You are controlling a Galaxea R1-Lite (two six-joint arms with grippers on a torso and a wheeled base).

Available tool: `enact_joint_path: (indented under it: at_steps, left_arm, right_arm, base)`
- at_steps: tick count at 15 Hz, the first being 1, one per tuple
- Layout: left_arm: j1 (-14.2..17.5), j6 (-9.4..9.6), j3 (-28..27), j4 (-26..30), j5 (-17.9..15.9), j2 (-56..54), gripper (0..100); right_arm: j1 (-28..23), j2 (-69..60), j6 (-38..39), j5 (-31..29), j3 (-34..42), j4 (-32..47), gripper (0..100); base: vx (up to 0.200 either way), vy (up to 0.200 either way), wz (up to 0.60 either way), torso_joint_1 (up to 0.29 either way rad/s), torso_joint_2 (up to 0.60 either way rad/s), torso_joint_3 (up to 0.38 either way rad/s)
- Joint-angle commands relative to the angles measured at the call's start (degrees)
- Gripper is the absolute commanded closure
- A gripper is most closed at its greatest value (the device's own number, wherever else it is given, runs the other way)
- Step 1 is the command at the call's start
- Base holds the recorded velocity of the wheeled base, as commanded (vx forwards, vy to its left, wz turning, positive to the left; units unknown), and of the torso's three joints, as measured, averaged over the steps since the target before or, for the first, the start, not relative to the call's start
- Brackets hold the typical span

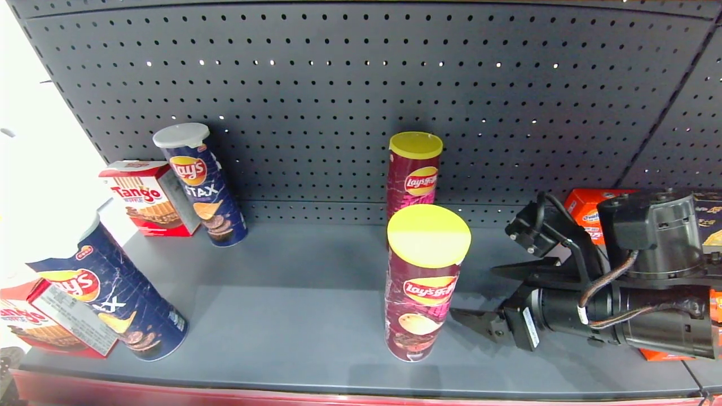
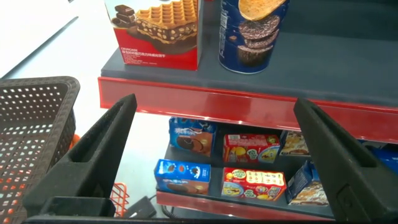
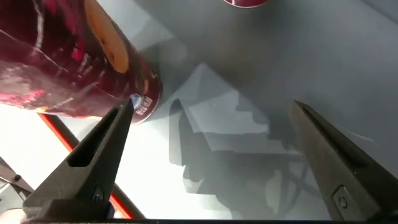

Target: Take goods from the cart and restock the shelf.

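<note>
Nearest me, at the near left corner of the shelf (image 1: 293,316), a navy chip can (image 1: 113,299) and a red wafer box (image 1: 51,327) are sitting pressed together close to the red front lip. Below that lip the left gripper (image 2: 214,102) is hanging with its fingers spread wide and nothing between them, near the dark mesh cart basket (image 2: 31,124).

Further in, at the centre, a maroon chip can with a yellow lid (image 1: 423,282) is standing upright, not far from the front edge. The right gripper (image 1: 472,291) is lying low over the shelf just to the can's right, claw spread and holding nothing. Its nearer fingertip is sitting right by the can's lower side, and I cannot tell whether it is touching.

That closeness is what is worrying me. The can is tall and narrow, so if the arm is swinging left or pulling out at an angle, a finger could be clipping it low and tipping it, or sliding it toward the lip and over. A push inward could be sending it into the second maroon can (image 1: 414,169), which is standing straight behind it by the pegboard back (image 1: 338,84).

At the far right, orange boxes (image 1: 584,206) are sitting close behind the arm, so a careless retreat could be dragging those too.
</note>
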Motion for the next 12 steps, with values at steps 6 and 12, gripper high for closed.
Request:
enact_joint_path:
  at_steps: [6, 12]
  left_arm:
    - [0.01, -0.02, 0.00, -0.02, 0.02, 0.09, 0]
    - [0.01, -0.02, 0.00, -0.02, -0.07, 0.09, 0]
  right_arm:
    - [-13.51, -17.61, 0.42, -0.22, 4.80, -0.06, 0]
    - [-31.61, -44.95, 0.16, -2.51, 15.70, 0.21, 0]
  base:
    - [0.000, 0.000, 0.00, 0.000, 0.00, 0.000]
    - [0.000, 0.000, 0.00, 0.000, 0.00, 0.000]
